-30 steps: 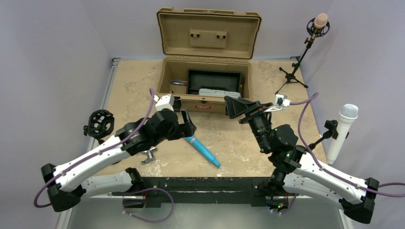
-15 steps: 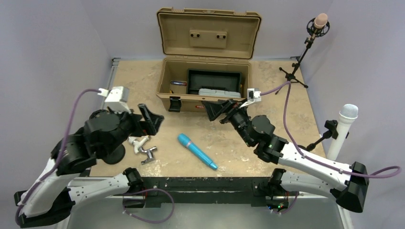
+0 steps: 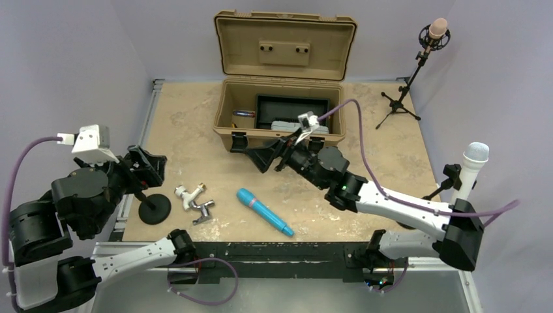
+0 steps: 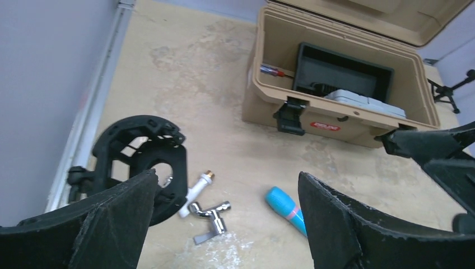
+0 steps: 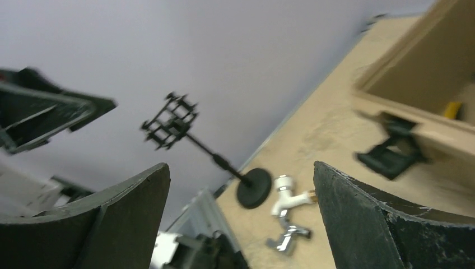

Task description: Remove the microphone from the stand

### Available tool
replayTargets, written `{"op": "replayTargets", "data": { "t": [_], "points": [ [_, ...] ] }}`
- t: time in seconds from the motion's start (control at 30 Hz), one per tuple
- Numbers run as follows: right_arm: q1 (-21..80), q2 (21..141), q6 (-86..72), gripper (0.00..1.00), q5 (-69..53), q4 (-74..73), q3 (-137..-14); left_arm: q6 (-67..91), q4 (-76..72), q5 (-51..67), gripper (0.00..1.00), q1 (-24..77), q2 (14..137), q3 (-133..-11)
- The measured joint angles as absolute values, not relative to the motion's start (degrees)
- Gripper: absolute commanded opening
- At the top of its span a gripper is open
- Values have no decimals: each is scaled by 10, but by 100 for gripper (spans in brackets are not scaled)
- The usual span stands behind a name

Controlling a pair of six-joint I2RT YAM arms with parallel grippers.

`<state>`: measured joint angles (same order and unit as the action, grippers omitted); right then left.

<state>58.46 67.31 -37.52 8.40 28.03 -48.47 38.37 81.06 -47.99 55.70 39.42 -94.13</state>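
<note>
Both open: left gripper (image 3: 142, 171) raised beside stand (image 3: 154, 208), right gripper (image 3: 259, 160) outstretched

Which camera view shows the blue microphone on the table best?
The top view: the microphone lies whole and uncovered there. The left wrist view shows only one end of it; the rest is hidden behind a finger. The right wrist view does not show it.
</note>
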Motion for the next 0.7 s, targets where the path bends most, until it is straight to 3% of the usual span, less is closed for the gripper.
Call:
{"op": "replayTargets", "data": {
  "t": [0.37,0.7],
  "points": [
    [698,946,-532,95,-89,378,-723,435,890,-574,92,557,397,-1008],
    [701,1087,-667,87,-84,367,-870,463,897,-570,91,557,370,-993]
  ]
}}
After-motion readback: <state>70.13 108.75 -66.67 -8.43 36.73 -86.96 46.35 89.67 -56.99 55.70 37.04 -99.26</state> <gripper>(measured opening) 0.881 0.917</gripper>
